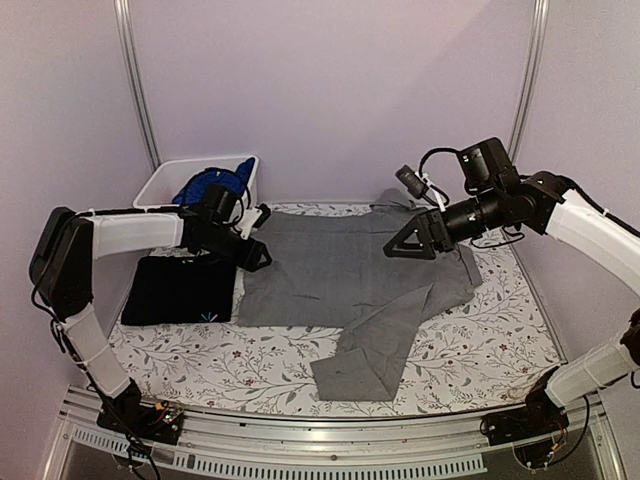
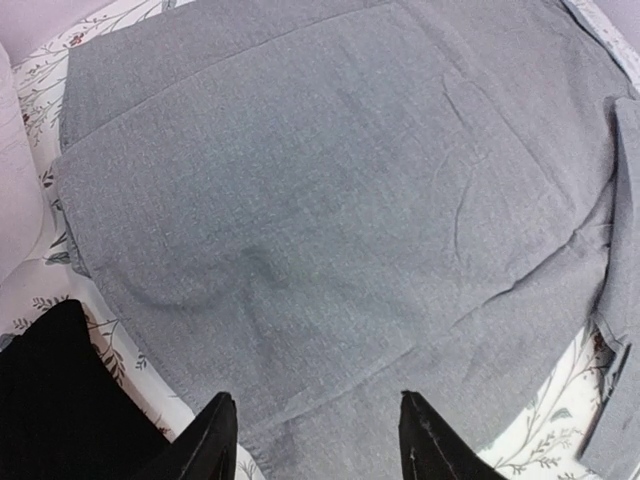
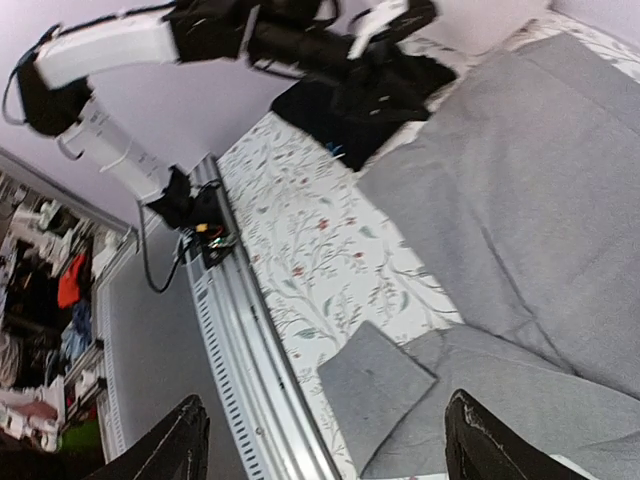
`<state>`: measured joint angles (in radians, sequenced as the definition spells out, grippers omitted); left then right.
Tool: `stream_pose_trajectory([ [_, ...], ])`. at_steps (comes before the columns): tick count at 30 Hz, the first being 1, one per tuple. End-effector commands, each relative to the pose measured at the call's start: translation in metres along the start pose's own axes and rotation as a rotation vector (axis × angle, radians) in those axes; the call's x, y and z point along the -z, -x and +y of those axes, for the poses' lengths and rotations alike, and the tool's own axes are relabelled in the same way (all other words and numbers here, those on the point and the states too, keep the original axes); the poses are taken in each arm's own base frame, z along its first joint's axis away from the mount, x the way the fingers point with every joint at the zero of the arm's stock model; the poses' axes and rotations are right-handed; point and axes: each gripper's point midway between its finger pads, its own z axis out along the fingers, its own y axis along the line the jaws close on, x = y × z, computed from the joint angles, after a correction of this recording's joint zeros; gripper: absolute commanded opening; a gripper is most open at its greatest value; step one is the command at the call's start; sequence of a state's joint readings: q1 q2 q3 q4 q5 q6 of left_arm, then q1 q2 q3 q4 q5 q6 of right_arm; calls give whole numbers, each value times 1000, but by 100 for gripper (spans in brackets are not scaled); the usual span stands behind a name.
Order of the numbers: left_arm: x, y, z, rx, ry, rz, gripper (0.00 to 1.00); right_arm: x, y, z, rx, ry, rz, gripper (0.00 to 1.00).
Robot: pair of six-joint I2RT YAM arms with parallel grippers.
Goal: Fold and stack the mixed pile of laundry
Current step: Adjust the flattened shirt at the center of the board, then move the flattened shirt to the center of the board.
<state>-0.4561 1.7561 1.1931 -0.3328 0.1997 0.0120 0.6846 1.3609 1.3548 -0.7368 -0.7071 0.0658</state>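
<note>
The left gripper [image 2: 316, 400] hung with its jaws parted and nothing between them, just above the left part of the grey collared shirt [image 1: 330, 270]. The right gripper [image 3: 325, 412] was spread wide and equally empty, raised over the shirt's right side.

The shirt lay mostly flat across the middle of the table [image 1: 480, 340], no buttons showing. One sleeve [image 1: 375, 350] trailed toward the near edge. Just beside the shirt on the left lay the black T-shirt [image 1: 180, 290], already a neat folded square with a small light mark at its near edge. The bright blue garment [image 1: 210, 185] sat bunched in the white bin [image 1: 160, 185] at the far left.

The shirt looked like thin woven cloth: light, limp, with faint creases across its back. It would probably sag wherever it was not held and slide easily over the patterned table cover. A pinch in the open middle would likely raise only a tent of fabric. Better holds seemed to be the firmer edges: a hem corner, a shoulder seam or the sleeve's cuff. The fingers would have to come low enough to catch the cloth without catching the cover beneath.
</note>
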Motion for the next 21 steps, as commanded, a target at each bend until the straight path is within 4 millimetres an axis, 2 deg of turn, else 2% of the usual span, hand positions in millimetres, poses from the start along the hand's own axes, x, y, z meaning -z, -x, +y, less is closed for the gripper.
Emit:
stream_pose_trajectory([
  [1,3,-2,-24,-73,-42,-22,55,23,-9,-139,-263,-400,-31,79],
  [4,-6,-19,-35,-114,-35,34,55,23,-25,-193,-355,-505,12,75],
  [6,-11,-26,-39,-127,-33,59,54,13,-42,-228,-420,-539,55,75],
  [10,-19,-36,-48,-125,-59,89,54,0,-79,-275,-543,-556,126,73],
  [13,-29,-49,-54,-130,-66,127,54,-3,-108,-307,-622,-588,170,73],
  [17,-42,-71,-62,-155,-59,202,54,-6,-155,-323,-732,-603,252,73],
  [21,-46,-89,-73,-206,-54,253,53,-3,-205,-317,-798,-614,364,73],
])
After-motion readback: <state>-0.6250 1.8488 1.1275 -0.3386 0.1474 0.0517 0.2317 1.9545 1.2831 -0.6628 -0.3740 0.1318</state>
